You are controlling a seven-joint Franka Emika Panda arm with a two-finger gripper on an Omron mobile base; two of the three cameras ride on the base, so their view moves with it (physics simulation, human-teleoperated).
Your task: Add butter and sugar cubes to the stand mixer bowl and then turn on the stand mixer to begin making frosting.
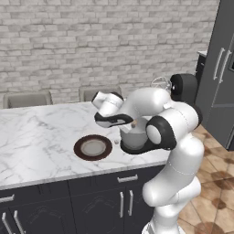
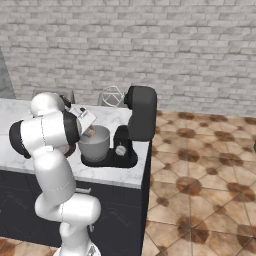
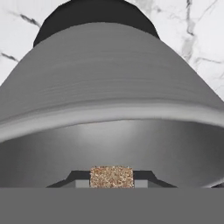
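Holding a sugar cube (image 3: pixel 111 176) between its dark tips, the gripper (image 3: pixel 111 178) in the hand view sits right above the stand mixer bowl (image 3: pixel 109 144), whose grey inside opens just beyond the cube. The cube looks light, rigid and crumbly, so a gentle pinch on two flat opposite faces, as here, seems right.

In the left base view the arm folds forward over the marble bench (image 1: pixel 41 137), its hand (image 1: pixel 112 119) tipped down at the bowl's left rim; the brown-rimmed plate (image 1: pixel 93 147) lies just beside the bowl, and I cannot make out butter on it.

In the right base view the black stand mixer (image 2: pixel 135 125) has its head tilted back, whisk (image 2: pixel 112 96) lifted clear, leaving the bowl open under the hand.
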